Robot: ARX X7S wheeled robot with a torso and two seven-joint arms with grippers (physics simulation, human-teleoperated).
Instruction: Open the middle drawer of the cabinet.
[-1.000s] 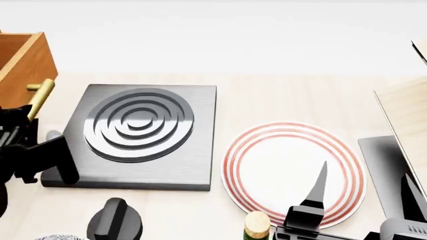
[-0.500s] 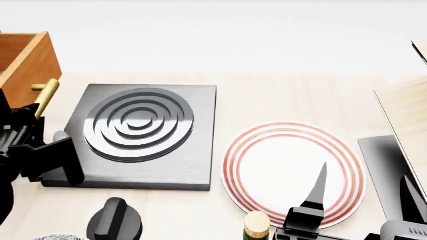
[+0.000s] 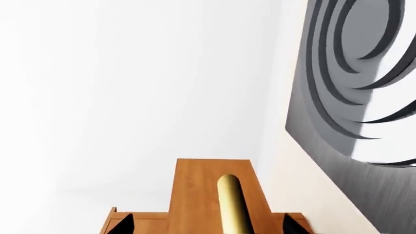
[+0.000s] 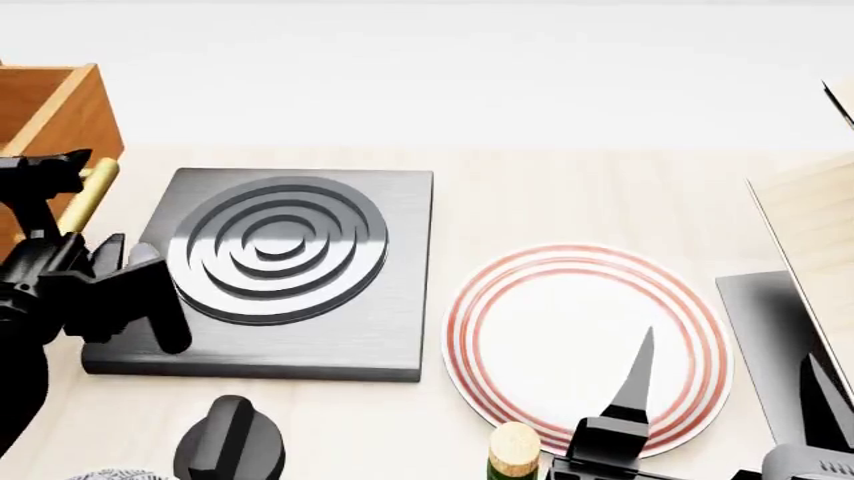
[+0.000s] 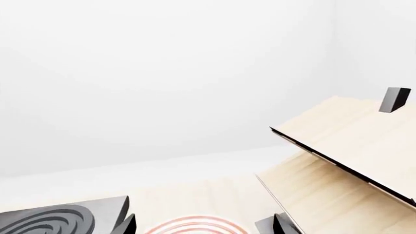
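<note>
The middle drawer (image 4: 47, 105), an orange-brown open box, sticks out of the cabinet at the head view's far left. Its brass bar handle (image 4: 87, 195) faces the hotplate. My left gripper (image 4: 78, 215) is open around that handle. In the left wrist view the handle (image 3: 231, 204) runs along the drawer front (image 3: 198, 190), between the gripper's (image 3: 209, 225) two dark fingertips (image 3: 123, 224), nearer the right one. Both tips stand well clear of the bar. My right gripper (image 4: 727, 400) hangs open over the plate, holding nothing, and its tips show wide apart in the right wrist view (image 5: 202, 226).
A grey hotplate (image 4: 280, 260) with ring grooves lies right beside the drawer. A red-ringed white plate (image 4: 587, 345) is at centre right. A black knob (image 4: 230, 440) and a cork-topped bottle (image 4: 514, 450) stand near the front edge. A pale wood rack (image 4: 814, 230) fills the right side.
The drawer slid slightly further out. My left gripper's fingers have since spread off the brass handle, and the arm has shifted right. The right arm has barely moved.
</note>
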